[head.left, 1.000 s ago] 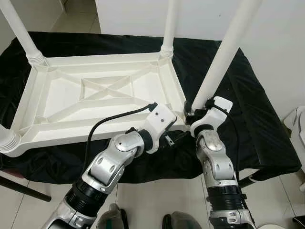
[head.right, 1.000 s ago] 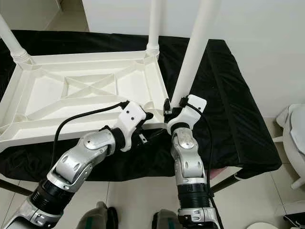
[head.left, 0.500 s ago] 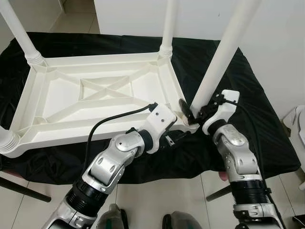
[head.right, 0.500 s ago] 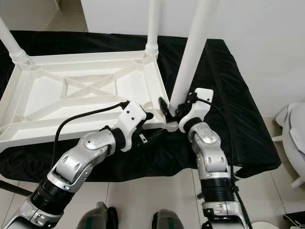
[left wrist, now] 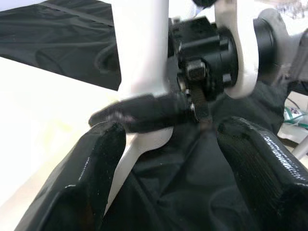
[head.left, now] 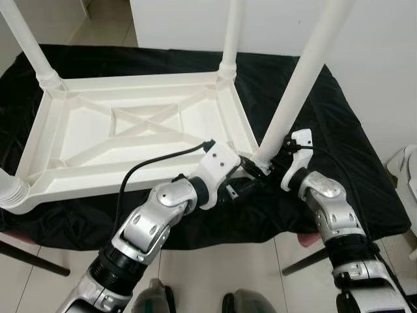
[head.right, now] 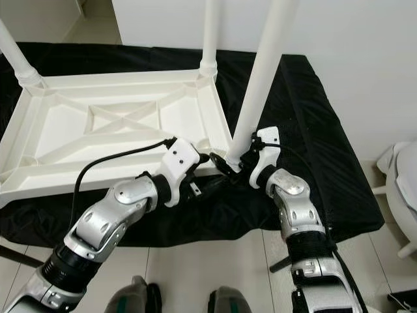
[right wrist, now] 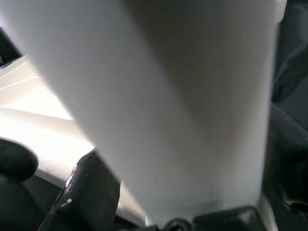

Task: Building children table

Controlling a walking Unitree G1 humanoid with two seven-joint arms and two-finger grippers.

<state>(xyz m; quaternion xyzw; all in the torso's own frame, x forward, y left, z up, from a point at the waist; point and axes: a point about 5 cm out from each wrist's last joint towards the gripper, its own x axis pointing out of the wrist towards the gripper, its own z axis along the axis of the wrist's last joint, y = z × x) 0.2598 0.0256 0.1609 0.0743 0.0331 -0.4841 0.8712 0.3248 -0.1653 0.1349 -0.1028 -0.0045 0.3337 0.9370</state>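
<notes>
A white plastic children's table lies upside down on a black cloth. A long white leg rises at a slant from its near right corner. My right gripper is shut around the base of that leg. In the right wrist view the leg sits between the black fingers. My left gripper is at the same corner, just below the table's edge. In the left wrist view its fingers are spread wide and open, with the leg base and a right finger ahead of them.
Three other legs stand on the table: far left, far middle, near left. The black cloth drapes over the support's edges. A white wall is behind, tiled floor below, a white object at right.
Half a second ago my right gripper already had its fingers on either side of the leg's base. It has turned around the leg's base. My left arm has hardly moved.
</notes>
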